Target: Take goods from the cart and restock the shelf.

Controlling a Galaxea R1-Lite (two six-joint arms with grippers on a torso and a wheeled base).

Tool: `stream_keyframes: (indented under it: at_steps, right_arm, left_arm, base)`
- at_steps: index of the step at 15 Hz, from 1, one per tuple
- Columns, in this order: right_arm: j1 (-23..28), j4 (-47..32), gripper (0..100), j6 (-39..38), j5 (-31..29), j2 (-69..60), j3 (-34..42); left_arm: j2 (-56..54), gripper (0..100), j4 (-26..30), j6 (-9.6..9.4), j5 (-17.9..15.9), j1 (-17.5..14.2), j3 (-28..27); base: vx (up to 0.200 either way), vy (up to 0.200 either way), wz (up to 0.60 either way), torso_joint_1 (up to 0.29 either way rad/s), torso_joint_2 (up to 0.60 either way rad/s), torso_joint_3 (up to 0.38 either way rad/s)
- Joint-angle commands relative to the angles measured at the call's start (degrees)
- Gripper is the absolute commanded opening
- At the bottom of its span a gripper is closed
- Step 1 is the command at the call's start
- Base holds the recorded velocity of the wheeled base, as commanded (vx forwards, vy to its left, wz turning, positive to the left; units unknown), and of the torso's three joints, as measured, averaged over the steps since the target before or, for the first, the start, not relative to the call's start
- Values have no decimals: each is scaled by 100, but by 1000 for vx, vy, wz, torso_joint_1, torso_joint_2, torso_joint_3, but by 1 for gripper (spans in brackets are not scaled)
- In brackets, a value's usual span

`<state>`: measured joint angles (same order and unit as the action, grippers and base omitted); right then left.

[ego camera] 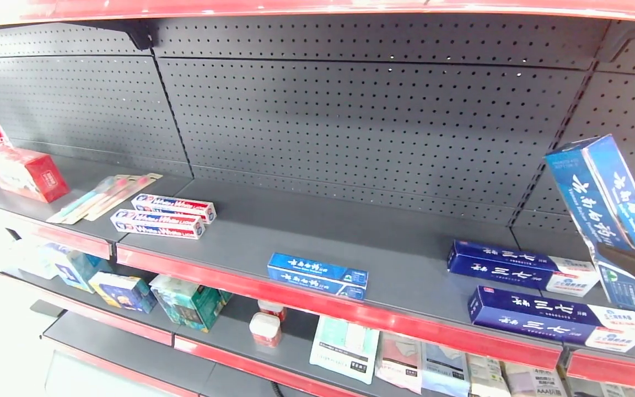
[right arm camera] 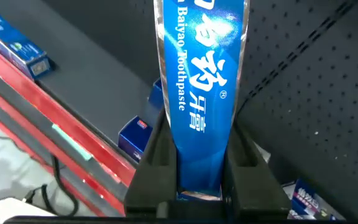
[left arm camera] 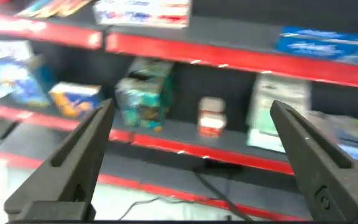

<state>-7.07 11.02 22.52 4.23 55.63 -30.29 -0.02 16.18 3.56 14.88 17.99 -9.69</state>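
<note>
Right claw (right arm camera: 199, 149): clenched on the blue toothpaste box (right arm camera: 201, 74), one dark finger on each long side, close to the lower end.
Reason for the grip: probably to leave most of the carton free, for laying it down flat without the fingers touching the board.
Place of the box: at the right edge of the head view (ego camera: 607, 204), raised in the air before the perforated back wall, standing on end and a little tilted, above the two dark blue boxes (ego camera: 521, 266); apart from the shelf (ego camera: 306, 231), as far as can be judged.
Look of the box: long, slim carton, bright blue with large white characters, a paler band along one edge, glossy and reflecting light; corners sharp, no dent visible.
Likely target: bare grey board in the middle of the head view, beside the matching blue box (ego camera: 317, 274) lying flat at the lower centre, just behind the red front strip.
Order on the shelf: cartons lying flat with the long side to the front, the white-and-red boxes (ego camera: 163, 216) in the left part, near the toothbrushes (ego camera: 105, 196).
Left claw (left arm camera: 191, 124): released, fingers wide apart, nothing between them, facing the lower shelves.
Step in hand: judged as carrying, placing not yet done.
</note>
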Motion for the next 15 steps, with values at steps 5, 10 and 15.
stream_keyframes:
  at_steps: [5, 10, 15]
  right_arm:
    - [-14, 14, 0, -2, 8, 247, -3]
    - [-14, 14, 0, -169, 8, 229, 15]
    - [4, 14, 0, -169, 8, 229, 6]
  left_arm:
    - [389, 100, 8, 22, 718, -173, 64]
    - [459, 100, 26, -321, 630, -1597, 73]
    - [11, 100, -510, -294, -1972, -1808, 310]
  base:
    - [0, 0, 0, 0, 0, 0]
    - [0, 0, 0, 0, 0, 0]
    - [0, 0, 0, 0, 0, 0]
